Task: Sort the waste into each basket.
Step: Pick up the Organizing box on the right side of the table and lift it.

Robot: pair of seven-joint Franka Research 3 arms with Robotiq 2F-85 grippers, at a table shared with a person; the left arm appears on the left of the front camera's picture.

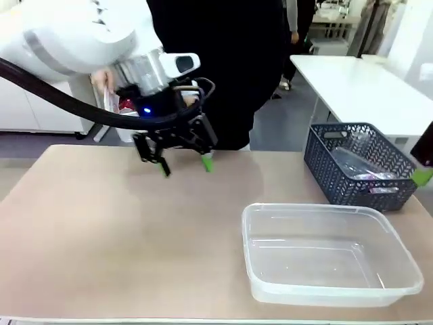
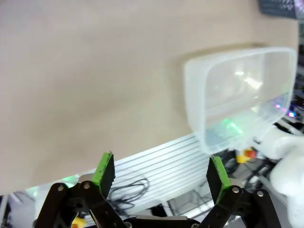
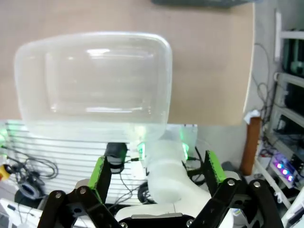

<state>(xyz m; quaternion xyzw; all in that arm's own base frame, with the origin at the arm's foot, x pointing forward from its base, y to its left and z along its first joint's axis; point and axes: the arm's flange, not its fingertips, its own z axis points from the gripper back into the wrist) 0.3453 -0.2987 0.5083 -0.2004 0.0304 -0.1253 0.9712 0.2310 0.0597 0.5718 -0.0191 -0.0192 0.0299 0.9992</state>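
While the left end effector point(image 1: 186, 166) hovers over the far side of the surface point(image 1: 101, 230), left of centre, fingers apart with nothing between them, the clear tub point(image 1: 325, 294) sits well to its right, nearer the robot's edge. Right end effector point(image 3: 156, 164) is also spread wide and holding nothing, with the tub ahead of its fingers, past the surface edge. Dark lattice basket point(image 1: 352, 189) stands beyond the tub from that end effector, holding what looks like clear plastic bottles point(image 1: 358, 162), though it's too blurry to be sure.
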